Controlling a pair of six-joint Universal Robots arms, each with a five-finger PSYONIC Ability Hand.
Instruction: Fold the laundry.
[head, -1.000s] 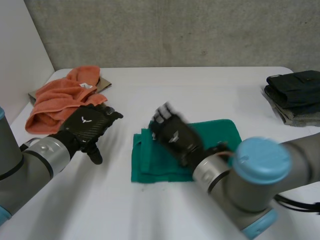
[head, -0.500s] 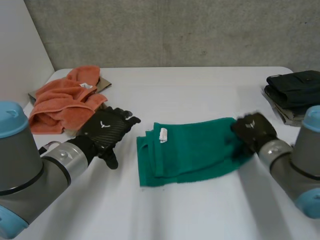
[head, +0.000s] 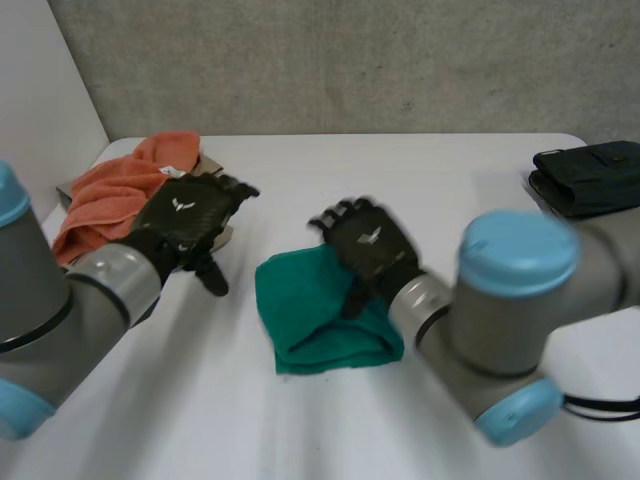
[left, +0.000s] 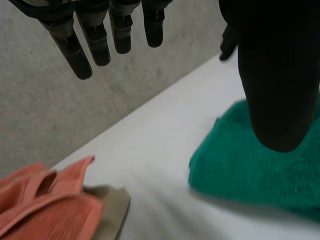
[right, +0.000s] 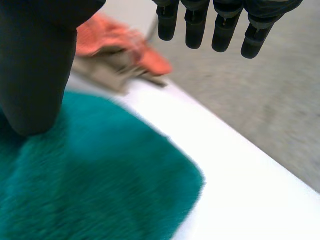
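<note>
Two empty hands. From the left: orange cloths (head: 110, 200) heaped, my left robot hand (head: 185, 225) hovering open, the green towel (head: 315, 330) folded mid-surface (head: 400, 170), my right robot hand (head: 368, 245) over it with fingers straight, and a dark stack (head: 590, 175). I judge the fold made; next, press it flat.

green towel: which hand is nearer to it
Right. The right hand is over the green towel, at its far edge; the left hand hovers apart beside it, by the orange towel.

light: bright, even | shadow: soft, faint beside green towel (head: 300, 312)
</note>
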